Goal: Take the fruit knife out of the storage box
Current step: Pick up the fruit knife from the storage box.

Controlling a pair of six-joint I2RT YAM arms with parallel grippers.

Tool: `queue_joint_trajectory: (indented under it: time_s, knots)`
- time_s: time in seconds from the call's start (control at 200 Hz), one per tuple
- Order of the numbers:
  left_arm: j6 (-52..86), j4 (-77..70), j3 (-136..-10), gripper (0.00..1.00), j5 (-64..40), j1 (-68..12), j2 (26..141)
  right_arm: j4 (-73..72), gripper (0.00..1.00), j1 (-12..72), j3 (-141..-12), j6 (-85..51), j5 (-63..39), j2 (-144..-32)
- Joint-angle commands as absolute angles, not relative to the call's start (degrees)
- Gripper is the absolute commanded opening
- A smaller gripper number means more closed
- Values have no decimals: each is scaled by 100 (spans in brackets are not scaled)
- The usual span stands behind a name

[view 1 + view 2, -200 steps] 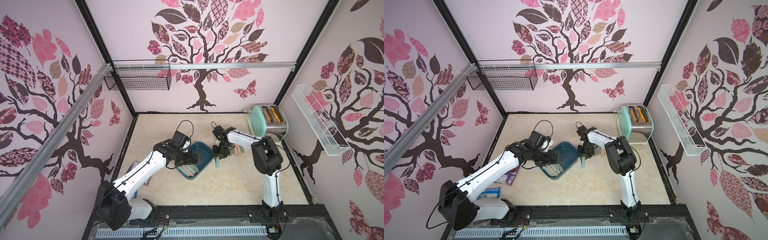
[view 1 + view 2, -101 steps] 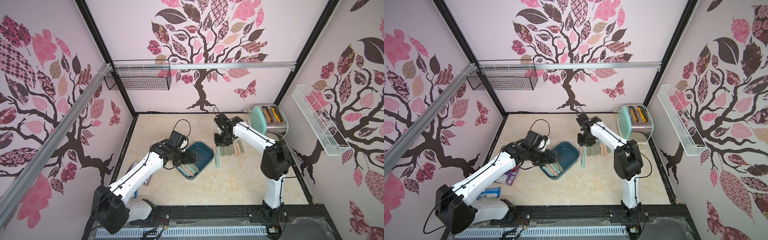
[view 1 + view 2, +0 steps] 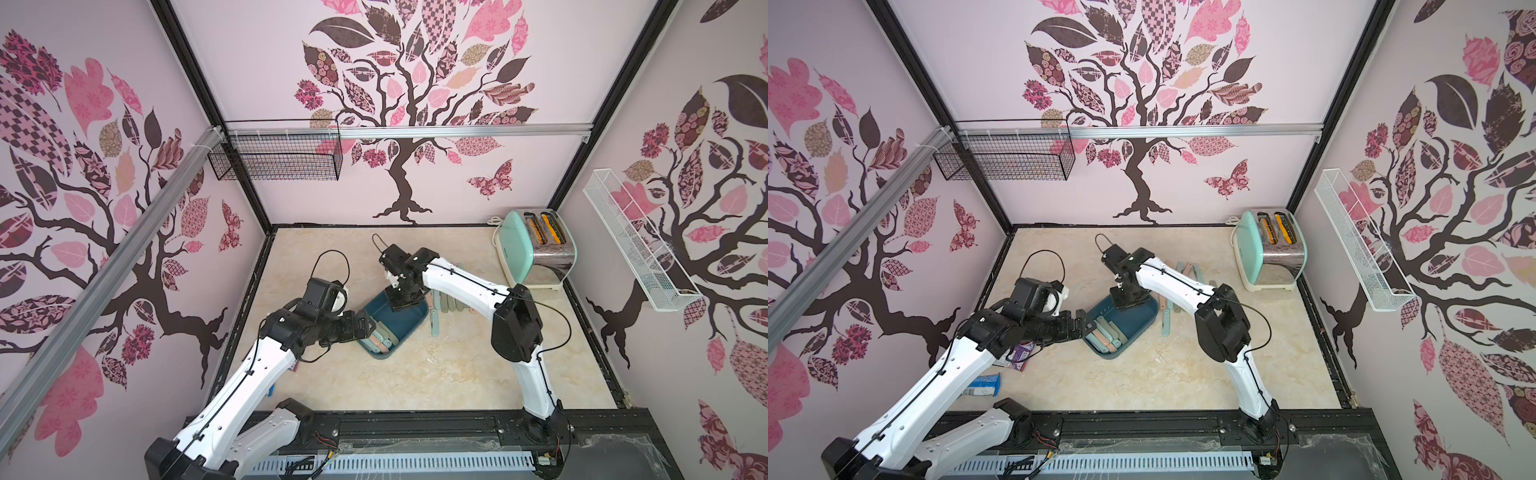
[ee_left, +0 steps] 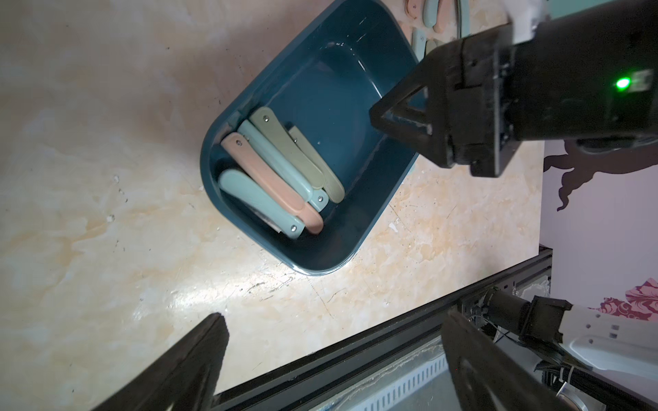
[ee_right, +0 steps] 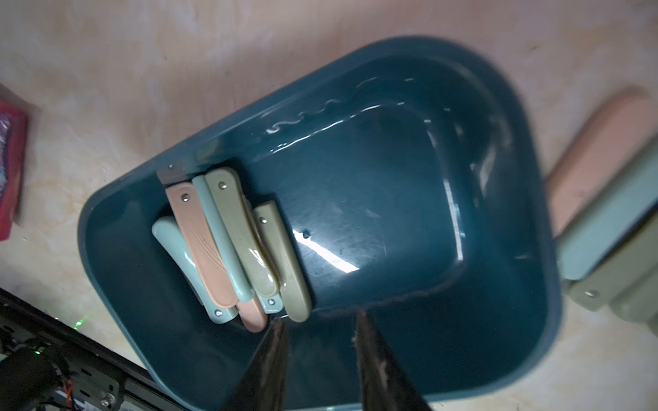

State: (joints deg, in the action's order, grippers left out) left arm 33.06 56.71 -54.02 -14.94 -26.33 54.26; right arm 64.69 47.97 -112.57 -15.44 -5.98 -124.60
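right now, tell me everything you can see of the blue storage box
The storage box is a dark teal-blue, glossy plastic tub with rounded corners and low walls, sitting flat on the marbled table. Bunched at one end are folded knives with pink, pale blue and olive handles; the rest of its floor is bare. The right hand hangs over it, jaws apart, holding nothing. Outside one wall lie more knives.

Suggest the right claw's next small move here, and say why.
Probably slide the right claw toward the folded knives and lower onto the nearest olive knife: its jaws are apart and empty above the bare end of the storage box.
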Motion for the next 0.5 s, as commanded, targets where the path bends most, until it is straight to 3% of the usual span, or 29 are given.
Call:
queue_joint_trajectory:
  time_s: [0.0, 0.495]
  knots:
    - [3466, 6041, -5256, 98, -1308, -2609, 5053, 6567, 35, 5001, -11566, -1424, -662, -12739]
    - [3562, 6524, -5053, 98, -1178, -2610, 4526, 6442, 33, 5291, -11965, -1389, -751, -13494]
